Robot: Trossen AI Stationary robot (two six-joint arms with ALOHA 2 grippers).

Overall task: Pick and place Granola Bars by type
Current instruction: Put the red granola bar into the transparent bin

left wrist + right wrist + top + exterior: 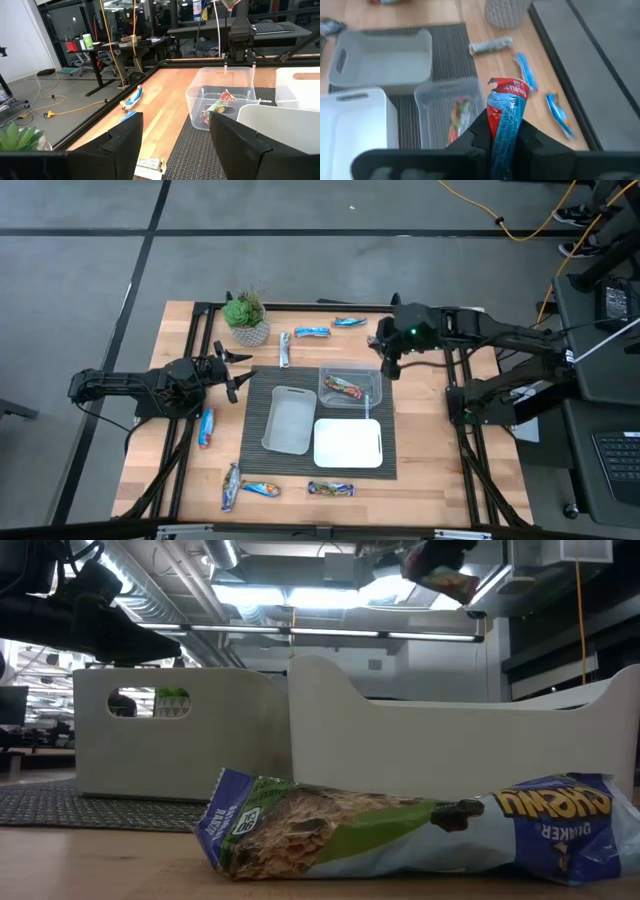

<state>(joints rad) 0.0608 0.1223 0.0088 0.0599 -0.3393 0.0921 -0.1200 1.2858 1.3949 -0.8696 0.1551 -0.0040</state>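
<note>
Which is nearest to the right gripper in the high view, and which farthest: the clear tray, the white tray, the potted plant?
From the right gripper:
1. Clear tray, just beside it toward the table's middle.
2. White tray, on the mat at the near side.
3. Potted plant, far across, toward the left arm.

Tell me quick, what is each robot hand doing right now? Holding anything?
Left gripper: jaws open, holding nothing, beside the mat.
Right gripper: jaws shut on a red and blue granola bar, above the clear tray.
</note>
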